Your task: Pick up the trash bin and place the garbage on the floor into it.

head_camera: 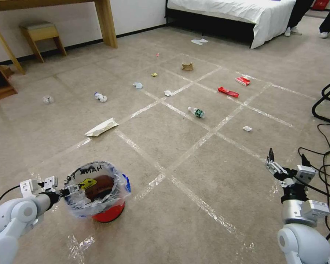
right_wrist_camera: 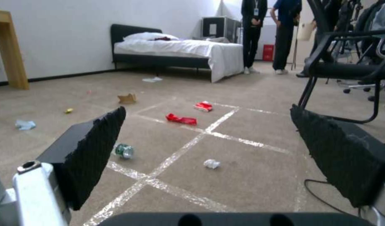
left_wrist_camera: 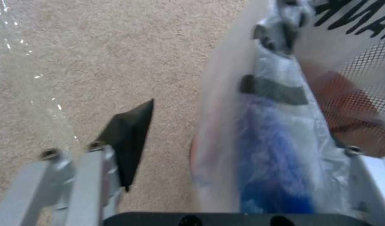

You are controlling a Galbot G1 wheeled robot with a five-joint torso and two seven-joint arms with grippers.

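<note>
The trash bin, a small red bucket lined with a printed clear bag, stands on the floor at the near left. My left gripper is at its rim; in the left wrist view the left gripper is open, one finger outside the bin and clear of the bag. Garbage lies scattered ahead: a green-labelled bottle, folded white paper, a white tissue, two red wrappers, a brown paper bag. My right gripper hovers open at the near right, holding nothing.
A bed stands at the back right with white slippers before it. A wooden desk leg and stool are at the back left. A black chair base and cables lie at the right.
</note>
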